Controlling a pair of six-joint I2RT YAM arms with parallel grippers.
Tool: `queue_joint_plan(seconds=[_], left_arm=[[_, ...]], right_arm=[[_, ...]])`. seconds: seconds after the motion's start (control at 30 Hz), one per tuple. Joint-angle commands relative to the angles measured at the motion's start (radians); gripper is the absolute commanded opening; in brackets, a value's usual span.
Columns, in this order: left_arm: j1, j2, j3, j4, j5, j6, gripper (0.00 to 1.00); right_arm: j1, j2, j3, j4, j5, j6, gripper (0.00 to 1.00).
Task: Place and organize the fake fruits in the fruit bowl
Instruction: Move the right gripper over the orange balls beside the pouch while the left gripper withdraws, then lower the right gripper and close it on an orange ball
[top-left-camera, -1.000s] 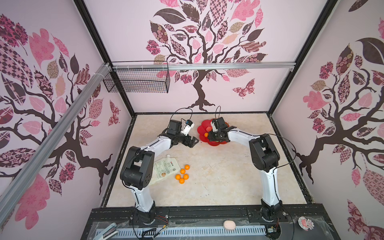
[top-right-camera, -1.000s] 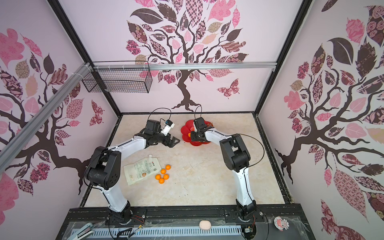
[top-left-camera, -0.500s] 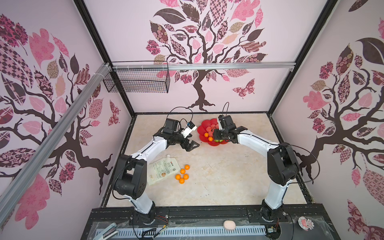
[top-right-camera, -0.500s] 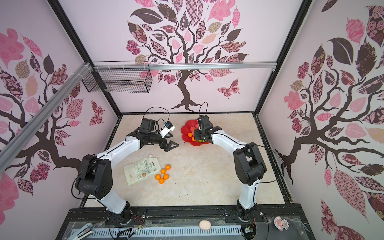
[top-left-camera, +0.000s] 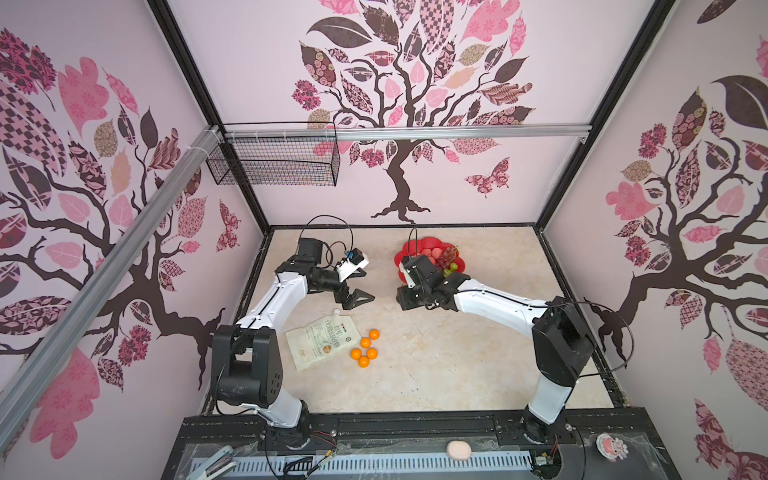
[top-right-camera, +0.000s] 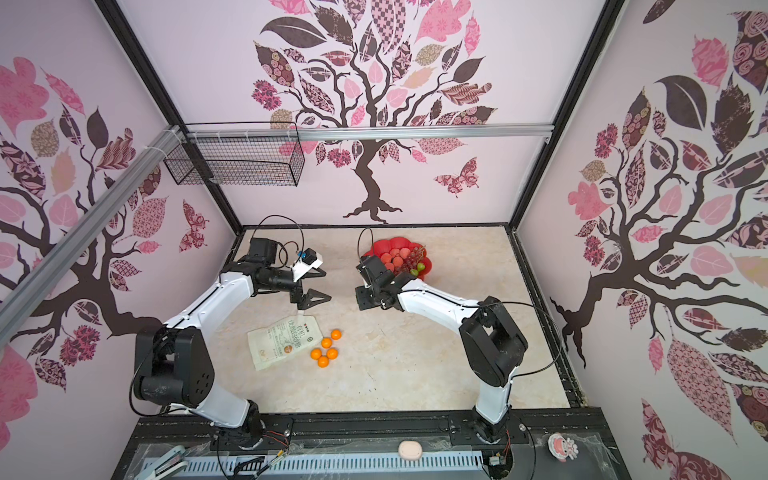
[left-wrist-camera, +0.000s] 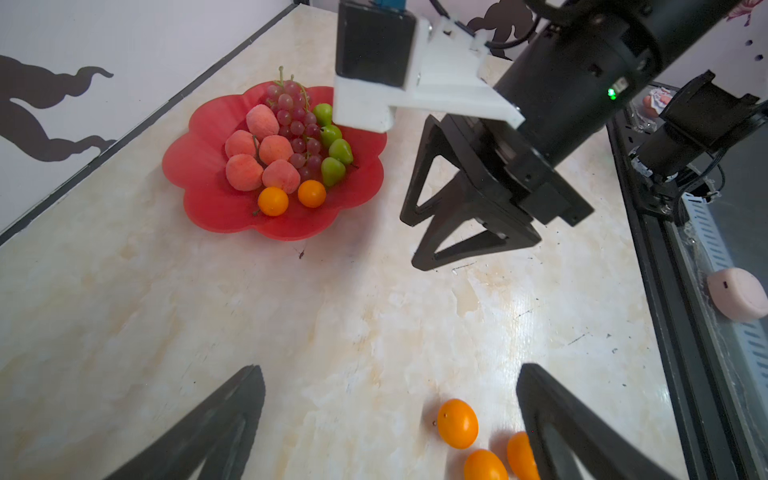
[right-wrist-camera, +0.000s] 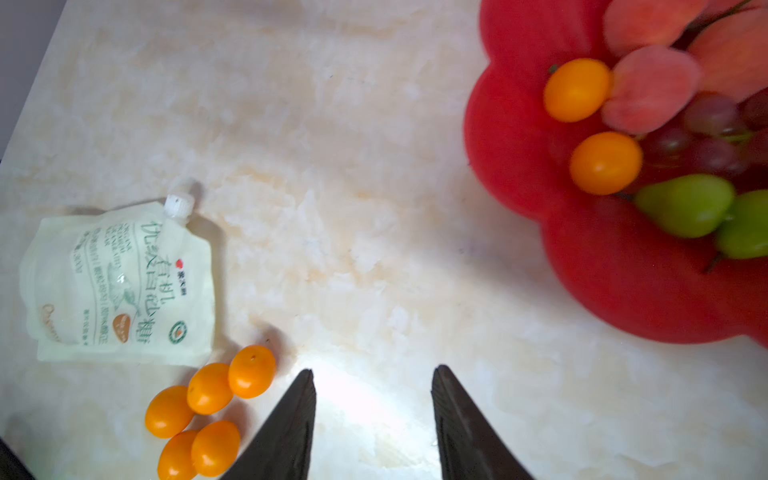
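marble tabletop (top-left-camera: 457, 365), pink tree walls round it. since half a sec ago the right gripper (left-wrist-camera: 409, 243) has backed out of the fruit bowl (left-wrist-camera: 199, 166). we now see it just lower left of the bowl in both top views, fingers spread, nothing btwn them. left gripper (top-left-camera: 360, 300) is spread too, empty. bowl, upper centre, holds two oranges (left-wrist-camera: 273, 201) w/ other fruit. five oranges (top-left-camera: 365, 349) wait lower centre by the pouch (top-left-camera: 322, 338): next pick, we reckon.

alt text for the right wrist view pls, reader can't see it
The right gripper, fingers apart and empty, hangs over a marble table. The red flower-shaped fruit bowl holds two oranges, peaches, grapes and green pears; five more oranges lie clustered on the table next to a white pouch.
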Motion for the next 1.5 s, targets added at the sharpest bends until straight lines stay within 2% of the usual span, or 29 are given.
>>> queue_joint_plan(seconds=[0.0, 0.1, 0.23, 0.33, 0.43, 0.67, 1.47], left_arm=[[0.058, -0.018, -0.016, -0.083, 0.099, 0.109, 0.99], [0.092, -0.018, -0.015, -0.163, 0.117, 0.238, 0.98], [0.099, -0.029, -0.029, -0.196, 0.047, 0.297, 0.98], [0.113, -0.023, -0.019, -0.272, 0.048, 0.399, 0.98], [0.115, -0.013, -0.011, -0.309, 0.036, 0.436, 0.98], [0.116, 0.015, 0.008, -0.369, 0.017, 0.474, 0.98], [0.104, -0.003, -0.01, -0.332, 0.025, 0.459, 0.98]], right_arm=[[0.046, 0.071, 0.069, -0.058, -0.018, 0.06, 0.48], [0.089, 0.127, 0.119, -0.095, -0.03, 0.071, 0.48], [0.119, 0.199, 0.201, -0.166, -0.053, 0.073, 0.48], [0.127, 0.239, 0.243, -0.205, -0.071, 0.068, 0.49], [0.135, 0.266, 0.268, -0.223, -0.092, 0.064, 0.49], [0.147, 0.312, 0.293, -0.242, -0.147, 0.066, 0.5], [0.153, 0.416, 0.366, -0.308, -0.145, 0.064, 0.5]])
